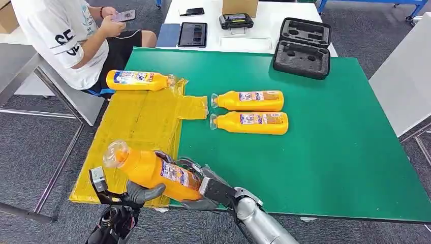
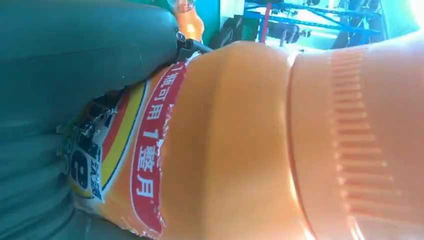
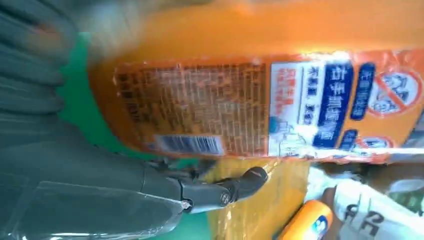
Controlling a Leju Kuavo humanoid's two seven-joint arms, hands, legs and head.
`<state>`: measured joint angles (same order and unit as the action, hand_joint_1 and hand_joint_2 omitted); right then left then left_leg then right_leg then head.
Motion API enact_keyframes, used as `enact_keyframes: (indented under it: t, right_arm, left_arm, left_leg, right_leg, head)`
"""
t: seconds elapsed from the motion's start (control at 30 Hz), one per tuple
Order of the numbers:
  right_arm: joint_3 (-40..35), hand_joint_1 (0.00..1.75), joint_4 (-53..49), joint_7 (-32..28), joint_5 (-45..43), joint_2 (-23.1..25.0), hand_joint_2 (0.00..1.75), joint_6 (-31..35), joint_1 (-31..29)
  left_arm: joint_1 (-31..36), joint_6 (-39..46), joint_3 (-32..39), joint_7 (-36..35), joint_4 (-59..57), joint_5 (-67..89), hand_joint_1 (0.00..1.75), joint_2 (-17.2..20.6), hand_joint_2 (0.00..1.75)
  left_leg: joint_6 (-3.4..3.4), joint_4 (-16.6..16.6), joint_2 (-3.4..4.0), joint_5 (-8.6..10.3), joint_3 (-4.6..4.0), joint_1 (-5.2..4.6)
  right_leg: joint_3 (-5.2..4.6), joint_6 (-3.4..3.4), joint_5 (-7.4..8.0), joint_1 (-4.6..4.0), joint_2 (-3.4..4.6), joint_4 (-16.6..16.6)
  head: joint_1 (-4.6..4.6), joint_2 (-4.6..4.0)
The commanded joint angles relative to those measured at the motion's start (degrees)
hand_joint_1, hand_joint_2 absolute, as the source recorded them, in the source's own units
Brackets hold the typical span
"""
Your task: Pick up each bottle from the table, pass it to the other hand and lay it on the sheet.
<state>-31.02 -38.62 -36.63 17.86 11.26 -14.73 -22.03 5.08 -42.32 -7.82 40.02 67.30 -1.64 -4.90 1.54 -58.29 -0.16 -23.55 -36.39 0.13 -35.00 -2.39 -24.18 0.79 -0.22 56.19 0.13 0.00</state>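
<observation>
An orange bottle (image 1: 152,172) with a clear cap hangs tilted over the near edge of the yellow sheet (image 1: 142,117), held in my left hand. My left hand (image 1: 137,194) grips it from below near the middle, its thumb (image 2: 75,60) pressed on the label of the bottle (image 2: 240,150). My right hand (image 1: 203,185) is open around the bottle's base; its thumb (image 3: 235,187) lies just under the bottle (image 3: 250,100). Another orange bottle (image 1: 136,80) lies on the sheet's far end. Two more (image 1: 249,100) (image 1: 251,122) lie side by side on the green table (image 1: 330,152).
A seated person (image 1: 66,35) holding a phone is at the sheet's far left corner. A black moulded case (image 1: 302,48) sits on the table's far edge, with a tablet (image 1: 192,34) and a small device on the white table behind.
</observation>
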Motion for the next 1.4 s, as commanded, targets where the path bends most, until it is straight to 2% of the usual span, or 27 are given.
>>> enact_keyframes:
  t: [0.03,0.27,0.3,0.33,0.4,0.53,0.8,0.93,1.03,1.2,1.23,1.27,1.3,1.4]
  right_arm:
    - [1.00,0.00,-1.29,-0.04,-0.45,-2.18,0.00,0.83,-1.55]
    - [0.96,0.00,-8.19,-0.68,-0.76,-4.73,0.00,-0.32,-0.74]
    - [0.96,0.00,-8.26,-0.69,-0.75,-4.78,0.00,-0.32,-0.64]
    - [0.91,0.00,-9.13,-0.54,-0.74,-4.98,0.00,-0.43,-0.27]
    - [0.78,0.00,-9.70,-0.66,-0.71,-5.11,0.00,-0.54,0.02]
    - [2.81,0.00,-17.04,-1.74,-3.69,-6.77,0.00,-2.81,3.46]
    - [8.04,0.00,-23.04,1.16,-7.22,-7.74,0.00,-4.38,5.46]
    - [8.07,0.00,-23.02,1.19,-7.25,-7.80,0.00,-4.44,5.39]
    - [9.58,0.00,-21.34,1.74,-7.84,-7.12,0.00,-3.91,4.74]
    - [14.08,0.00,-24.18,2.73,-8.55,-6.38,0.00,-2.89,6.67]
    - [14.94,0.00,-25.00,2.76,-8.76,-6.43,0.00,-2.54,7.06]
    - [15.81,0.00,-25.69,3.06,-9.19,-6.43,0.00,-2.50,7.37]
    - [17.39,0.00,-26.68,3.14,-9.91,-6.25,1.75,-2.14,7.80]
    - [19.72,0.00,-28.93,3.73,-10.75,-6.05,1.75,-2.21,8.93]
  left_arm:
    - [2.25,2.03,-0.35,-0.10,-1.96,2.22,1.75,2.09,1.75]
    - [2.41,7.49,1.47,-0.76,-1.09,6.29,1.75,4.46,1.75]
    - [2.42,7.38,1.64,-0.79,-1.12,6.19,1.75,4.70,1.75]
    - [2.42,7.55,2.06,-0.82,-0.78,6.19,1.75,4.73,1.75]
    - [2.43,8.27,2.30,-1.02,-0.54,6.61,1.75,4.72,1.75]
    - [2.87,19.72,5.68,-2.59,4.15,13.52,1.75,5.96,1.75]
    - [4.63,21.32,7.43,-3.12,14.73,18.97,1.75,9.31,1.75]
    - [4.84,21.05,7.56,-3.56,14.98,18.82,1.75,9.33,1.75]
    - [8.34,21.25,5.96,-3.17,16.02,19.89,1.75,11.99,1.75]
    - [17.03,26.51,1.34,-10.34,15.47,30.87,1.75,18.90,1.75]
    - [17.66,26.93,-0.47,-11.83,14.42,34.37,1.75,20.22,1.75]
    - [18.16,27.06,-2.12,-12.36,12.88,36.70,1.75,21.35,1.75]
    - [18.58,28.19,-5.36,-12.93,10.67,41.57,1.75,23.41,1.75]
    - [19.27,30.73,-10.12,-14.57,6.13,47.35,1.75,25.44,1.75]
  left_leg:
    - [-0.06,0.02,-0.02,-0.04,0.14,0.03]
    - [-0.05,0.01,-0.01,-0.03,0.10,0.03]
    - [-0.11,-0.02,0.01,-0.19,0.43,0.08]
    - [-0.06,0.01,-0.03,-0.06,0.17,0.05]
    - [-0.08,0.01,-0.03,-0.11,0.28,0.06]
    - [-0.07,-0.02,-0.07,-0.06,0.12,0.07]
    - [-0.09,-0.08,-0.10,-0.09,0.11,0.10]
    - [-0.07,-0.03,-0.07,-0.08,0.20,0.08]
    - [-0.08,-0.03,-0.04,-0.08,0.20,0.08]
    - [-0.07,-0.06,-0.19,0.04,-0.05,0.11]
    - [-0.15,-0.15,-0.28,-0.10,0.21,0.17]
    - [-0.09,-0.06,-0.22,0.04,-0.01,0.11]
    - [-0.13,-0.06,-0.25,-0.02,0.16,0.13]
    - [-0.11,0.03,-0.25,0.03,0.21,0.05]
  right_leg:
    - [0.15,0.07,-0.05,-0.03,-0.03,-0.02]
    - [0.10,0.06,-0.04,-0.03,-0.01,-0.01]
    - [0.43,0.14,-0.18,-0.08,0.01,0.01]
    - [0.18,0.07,-0.07,-0.05,-0.03,-0.01]
    - [0.29,0.10,-0.11,-0.07,-0.03,-0.02]
    - [0.15,0.08,-0.08,-0.07,-0.08,0.00]
    - [0.15,0.10,-0.12,-0.11,-0.10,0.06]
    - [0.22,0.10,-0.11,-0.08,-0.09,0.01]
    - [0.22,0.09,-0.09,-0.08,-0.04,0.01]
    - [0.01,0.09,-0.04,-0.10,-0.21,0.06]
    - [0.29,0.19,-0.21,-0.17,-0.30,0.15]
    - [0.05,0.10,-0.05,-0.11,-0.23,0.08]
    - [0.21,0.14,-0.13,-0.13,-0.25,0.10]
    - [0.22,0.10,-0.11,-0.06,-0.24,0.04]
  head:
    - [0.02,0.00]
    - [-0.02,0.00]
    - [0.00,0.00]
    - [0.00,0.00]
    - [0.00,0.00]
    - [0.00,0.00]
    - [-0.02,0.00]
    - [0.00,0.00]
    - [0.00,0.00]
    - [0.00,0.00]
    - [0.00,0.00]
    - [0.02,0.00]
    - [0.00,0.00]
    - [-0.02,0.00]
